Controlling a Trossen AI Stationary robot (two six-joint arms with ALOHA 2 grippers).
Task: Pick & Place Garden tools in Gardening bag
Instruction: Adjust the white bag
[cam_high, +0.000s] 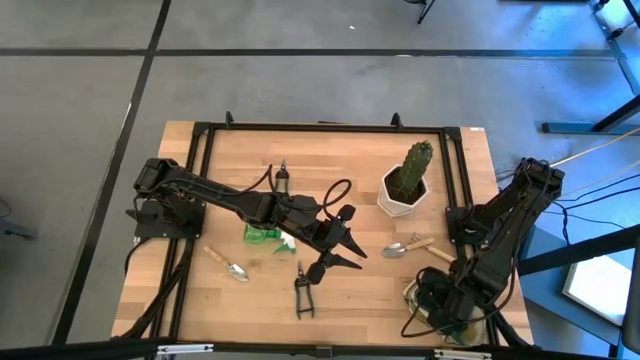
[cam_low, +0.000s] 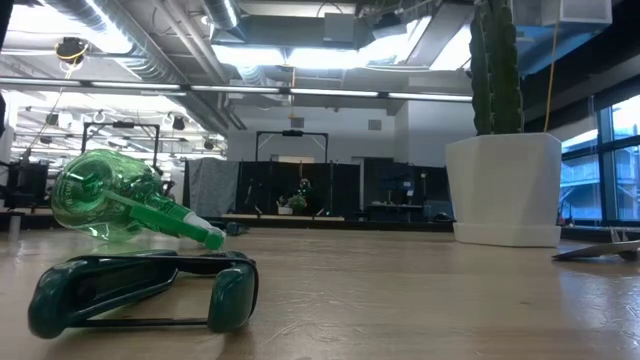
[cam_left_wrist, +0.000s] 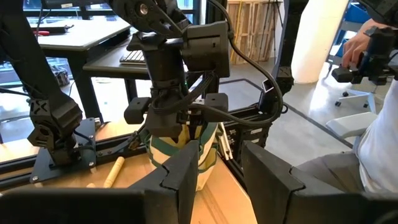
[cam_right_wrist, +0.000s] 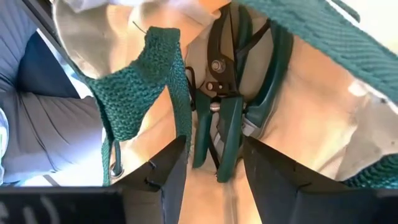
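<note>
Right gripper (cam_right_wrist: 211, 165), fingers parted round pruning shears (cam_right_wrist: 227, 93), reaches inside the gardening bag (cam_high: 425, 300) (one tool nearly stowed). Left gripper (cam_high: 345, 245) hovers empty, part-open, mid-table beside the cactus pot (cam_high: 403, 190). Near it, left to bag: spray bottle (cam_high: 265, 233), two trowels, two more shears.

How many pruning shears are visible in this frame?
4 pruning shears: one near the back of the table, one near its front edge, two inside the gardening bag. More may be hidden.
</note>
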